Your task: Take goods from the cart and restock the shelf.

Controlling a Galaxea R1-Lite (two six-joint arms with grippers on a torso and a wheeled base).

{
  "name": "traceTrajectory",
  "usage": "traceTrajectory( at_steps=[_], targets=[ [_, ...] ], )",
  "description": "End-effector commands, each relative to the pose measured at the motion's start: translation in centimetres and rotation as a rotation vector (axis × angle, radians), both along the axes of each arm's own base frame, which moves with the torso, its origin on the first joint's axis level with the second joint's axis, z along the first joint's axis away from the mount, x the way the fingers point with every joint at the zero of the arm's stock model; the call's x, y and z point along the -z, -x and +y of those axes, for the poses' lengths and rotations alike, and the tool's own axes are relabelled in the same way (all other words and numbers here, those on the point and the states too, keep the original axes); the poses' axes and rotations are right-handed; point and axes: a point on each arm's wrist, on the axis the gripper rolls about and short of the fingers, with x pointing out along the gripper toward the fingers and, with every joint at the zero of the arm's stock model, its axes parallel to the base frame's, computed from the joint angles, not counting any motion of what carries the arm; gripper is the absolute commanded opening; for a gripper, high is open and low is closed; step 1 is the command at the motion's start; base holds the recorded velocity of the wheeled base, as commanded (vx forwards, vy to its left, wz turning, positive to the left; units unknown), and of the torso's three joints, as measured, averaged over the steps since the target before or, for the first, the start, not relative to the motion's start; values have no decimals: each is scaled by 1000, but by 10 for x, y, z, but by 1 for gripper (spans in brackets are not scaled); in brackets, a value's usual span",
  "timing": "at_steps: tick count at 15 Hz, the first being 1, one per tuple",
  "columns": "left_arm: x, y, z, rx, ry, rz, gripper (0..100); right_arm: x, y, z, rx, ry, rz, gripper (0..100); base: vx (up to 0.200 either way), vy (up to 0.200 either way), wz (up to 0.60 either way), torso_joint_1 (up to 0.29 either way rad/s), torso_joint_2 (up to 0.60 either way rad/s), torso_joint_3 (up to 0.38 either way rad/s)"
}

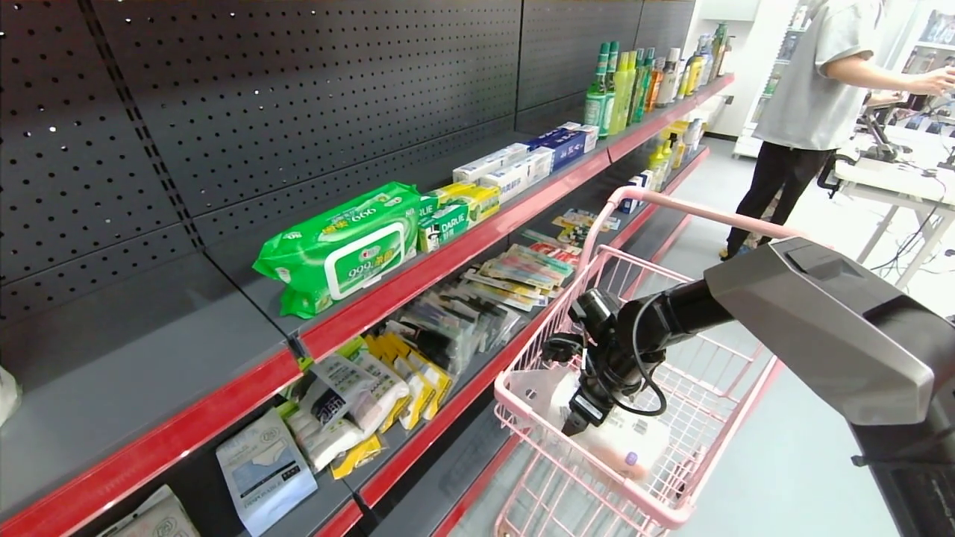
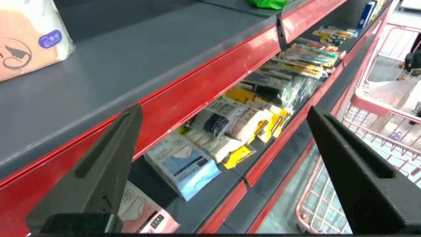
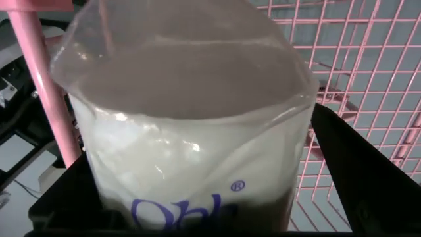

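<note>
Right hand (image 1: pixel 578 418) is open around the white soft pack (image 1: pixel 634 444), low in the cart's (image 1: pixel 701 212) shelf-side corner. Left hand (image 2: pixel 223 110) gapes empty, beyond the cart beside the shelf (image 1: pixel 448 257). My worry: slick wrap slipping, or snagging the cart rim on lift-out.

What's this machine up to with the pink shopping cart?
A robot is restocking a store shelf from the pink cart. Its right gripper is down inside the cart, at a white plastic-wrapped pack lying in the basket. The pack is not yet out of the cart. The left gripper hangs open beside the shelf, holding nothing.
</note>
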Motion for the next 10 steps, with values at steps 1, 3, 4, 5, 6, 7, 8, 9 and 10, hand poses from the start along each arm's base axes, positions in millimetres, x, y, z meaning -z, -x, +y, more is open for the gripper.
traceTrajectory(
  at_steps=[1, 3, 4, 5, 6, 7, 8, 9, 10],
  targets=[
    [0, 0, 0, 0, 0, 1, 100, -1, -6, 3, 3, -4, -17, 100, 0, 0, 0, 0, 0, 0],
    [0, 0, 0, 0, 0, 1, 100, 1, -6, 4, 7, -1, -13, 100, 0, 0, 0, 0, 0, 0],
    [0, 0, 0, 0, 0, 2, 100, 3, -6, 4, 3, 3, -11, 100, 0, 0, 0, 0, 0, 0],
    [0, 0, 0, 0, 0, 2, 100, 6, -5, 5, -4, 19, -8, 100, 0, 0, 0, 0, 0, 0],
    [0, 0, 0, 0, 2, 2, 100, 8, -4, 5, -6, 38, -8, 100, 0, 0, 0, 0, 0, 0],
    [0, 0, 0, 0, 2, 2, 100, 10, -4, 5, -11, 58, -11, 100, 0, 0, 0, 0, 0, 0],
    [0, 0, 0, 0, 2, 2, 100, 11, -4, 7, -13, 66, -19, 100, 0, 0, 0, 0, 0, 0],
    [0, 0, 0, 0, 2, 1, 100, 13, -4, 6, -12, 74, -14, 100, 0, 0, 0, 0, 0, 0],
    [0, 0, 0, 0, 2, 1, 100, 14, -5, 7, -6, 71, -16, 0, 0, 0, 0, 0, 0, 0]
  ],
)
